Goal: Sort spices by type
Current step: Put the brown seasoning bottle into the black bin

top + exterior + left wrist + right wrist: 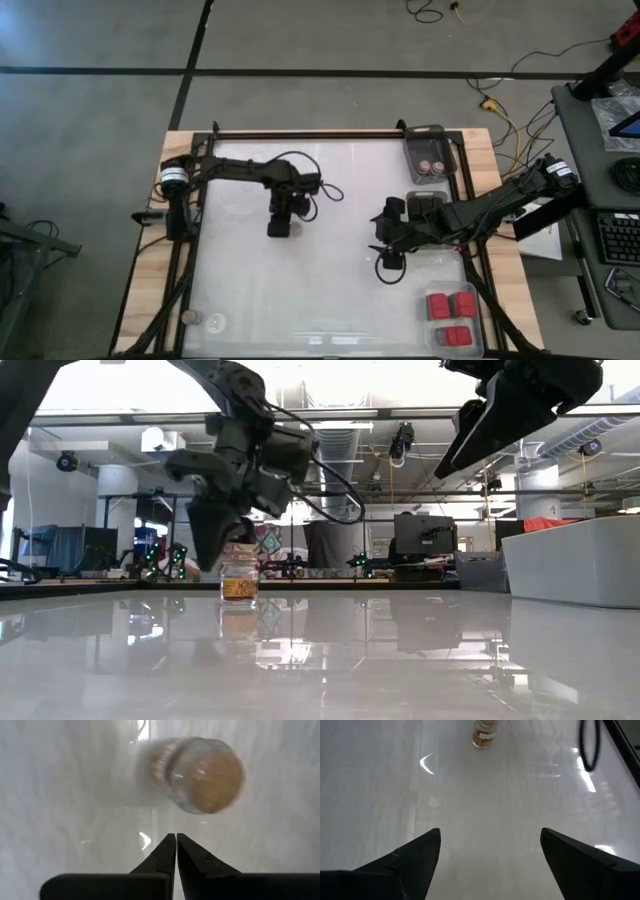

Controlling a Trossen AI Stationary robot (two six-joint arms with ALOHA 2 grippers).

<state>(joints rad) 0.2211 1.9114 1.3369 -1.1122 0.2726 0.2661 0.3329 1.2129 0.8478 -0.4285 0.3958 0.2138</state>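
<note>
The small clear round jar (238,573) with brownish contents stands upright, long axis vertical, on the glossy white table (400,660), just ahead of the left pincer's (176,840) pressed-together tips. The right pincer (490,845) gapes wide, empty.

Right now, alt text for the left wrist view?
A small clear jar with a brownish top sits on the glossy white table, just ahead of the left gripper, whose two dark fingers are shut together, apart from the jar.
</note>
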